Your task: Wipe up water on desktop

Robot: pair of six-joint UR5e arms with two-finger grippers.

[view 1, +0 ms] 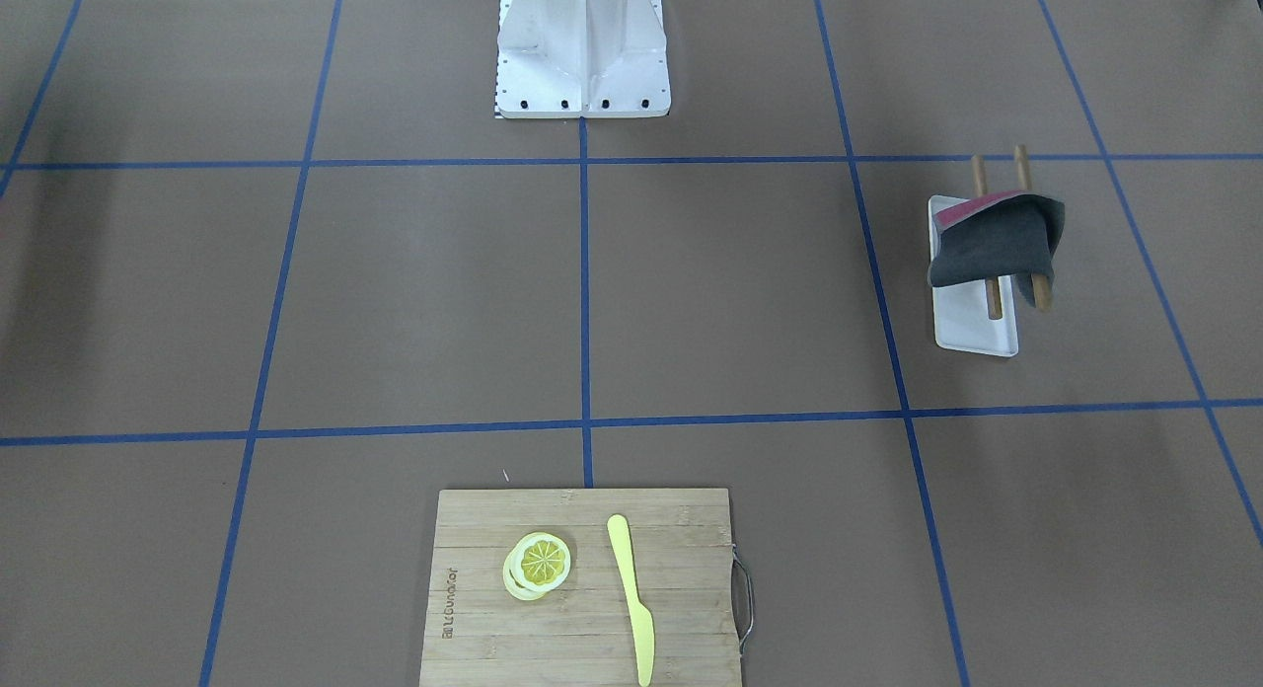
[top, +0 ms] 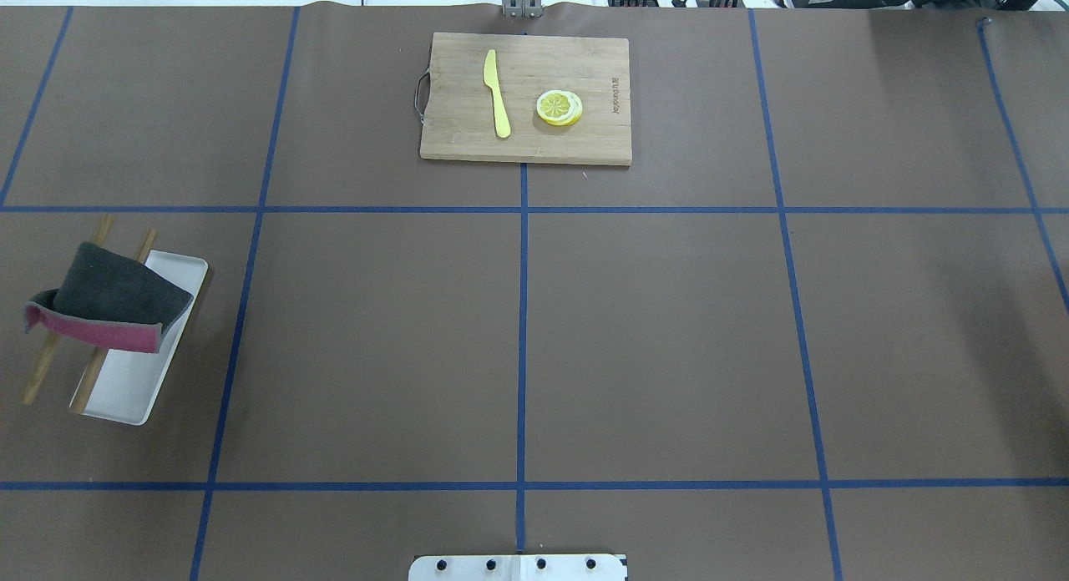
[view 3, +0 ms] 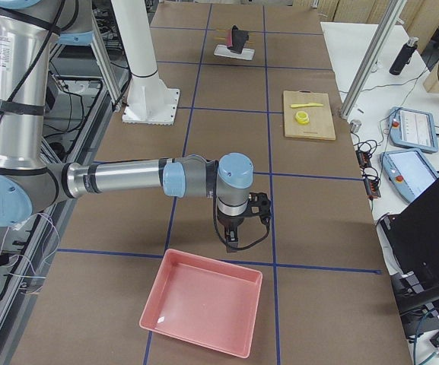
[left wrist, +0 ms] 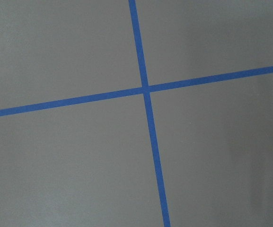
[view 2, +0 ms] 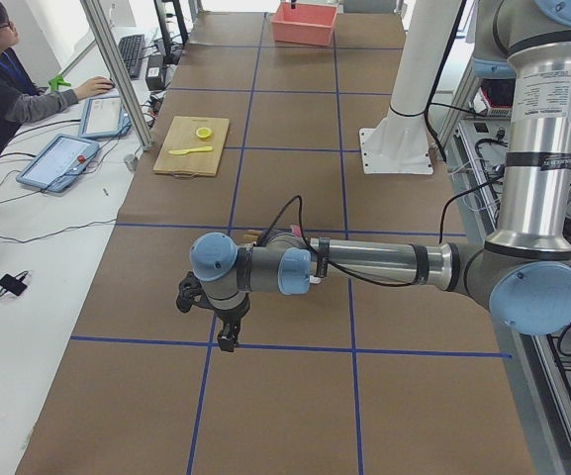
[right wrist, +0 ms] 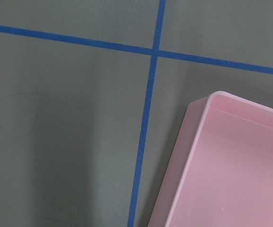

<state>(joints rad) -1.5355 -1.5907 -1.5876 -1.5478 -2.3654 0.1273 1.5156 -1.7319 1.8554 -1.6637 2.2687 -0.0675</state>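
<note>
The desktop (view 1: 740,292) is matte brown with a grid of blue tape lines; it also shows in the overhead view (top: 668,330). I see no clear water on it, only a faint outlined patch (right wrist: 18,113) in the right wrist view. A dark grey cloth (view 1: 997,243) with a pink underside hangs over two wooden sticks on a white tray (view 1: 972,332). My left gripper (view 2: 228,336) hangs above bare desktop and shows only in the exterior left view. My right gripper (view 3: 233,242) hangs just beyond a pink bin (view 3: 204,308). I cannot tell whether either is open or shut.
A bamboo cutting board (view 1: 474,588) carries lemon slices (view 1: 538,564) and a yellow knife (view 1: 631,593). A white post stands at the table's edge. The pink bin also shows in the right wrist view (right wrist: 235,165). An operator (view 2: 8,79) sits at a side desk.
</note>
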